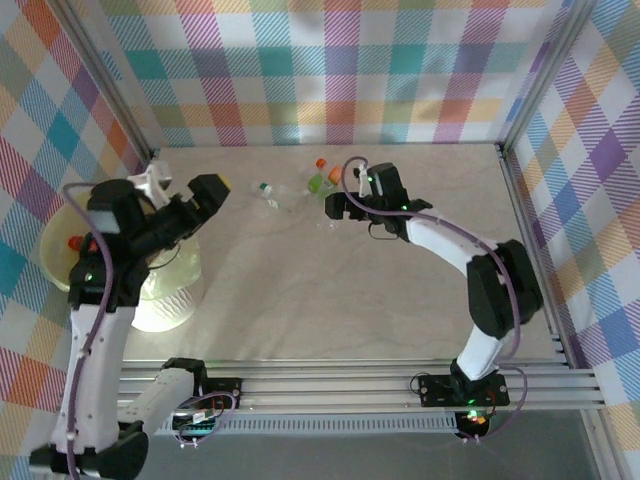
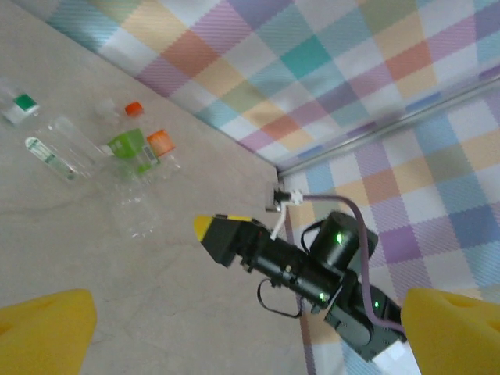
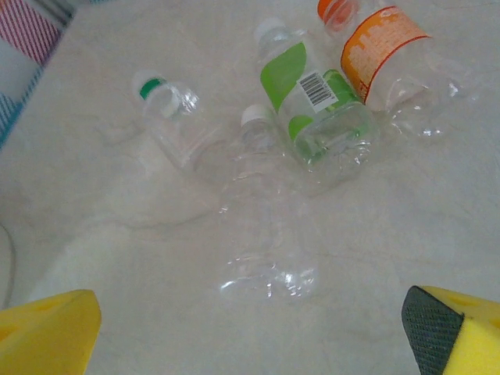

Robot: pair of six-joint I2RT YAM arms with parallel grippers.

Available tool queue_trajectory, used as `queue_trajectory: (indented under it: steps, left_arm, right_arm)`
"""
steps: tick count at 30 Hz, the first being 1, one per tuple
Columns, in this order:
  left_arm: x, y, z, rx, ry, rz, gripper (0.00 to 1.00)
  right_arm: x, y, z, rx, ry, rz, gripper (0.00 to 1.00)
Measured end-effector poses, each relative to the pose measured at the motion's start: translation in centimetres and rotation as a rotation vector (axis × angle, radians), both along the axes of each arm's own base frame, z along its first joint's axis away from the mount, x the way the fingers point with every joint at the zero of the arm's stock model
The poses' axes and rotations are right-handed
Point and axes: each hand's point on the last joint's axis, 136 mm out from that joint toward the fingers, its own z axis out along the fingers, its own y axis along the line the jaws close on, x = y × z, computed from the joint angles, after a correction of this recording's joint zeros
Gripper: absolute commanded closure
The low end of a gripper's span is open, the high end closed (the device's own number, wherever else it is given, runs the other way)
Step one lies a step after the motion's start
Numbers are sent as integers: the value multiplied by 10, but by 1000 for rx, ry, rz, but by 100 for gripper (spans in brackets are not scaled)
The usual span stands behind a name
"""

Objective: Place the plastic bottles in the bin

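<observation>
Plastic bottles (image 3: pixel 312 109): clustered, lying on table (image 1: pixel 400 300) centre-far, well apart from bin (image 1: pixel 165 300)
Handling: likely light, thin, crushable, slippery; grip mid-body across the width
Right gripper (image 3: pixel 250 332): wide open, empty, above clear bottle (image 3: pixel 254 211)
Left gripper (image 2: pixel 246 336): wide open, empty, by the bin

Plastic bottles (image 3: pixel 312 117) bunched, touching, mid-table; bare tabletop (image 1: pixel 350 300) near side and right; bin (image 1: pixel 168 300) far left.

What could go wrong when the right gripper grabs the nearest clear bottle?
The clear white-capped bottle in front of the open right gripper seems to touch the green-label bottle; closing may catch or shove both. It lies on its side, so it might roll away. The left arm hangs over the bin, so a drop-off could clash.
</observation>
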Motion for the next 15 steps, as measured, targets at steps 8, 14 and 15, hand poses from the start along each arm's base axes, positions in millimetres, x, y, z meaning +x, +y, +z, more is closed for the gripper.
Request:
queue_trajectory:
  steps: [8,14,15]
  left_arm:
    - [35,-40,-46,85,119,-51,0]
    - [45,-40,-54,108,133,-22,0]
    - [46,-40,-55,110,134,-18,0]
  right_arm:
    - [18,19,-39,-128,61,164,0]
    - [19,27,-66,-171,135,205,0]
    - [20,28,-72,-180,149,204,0]
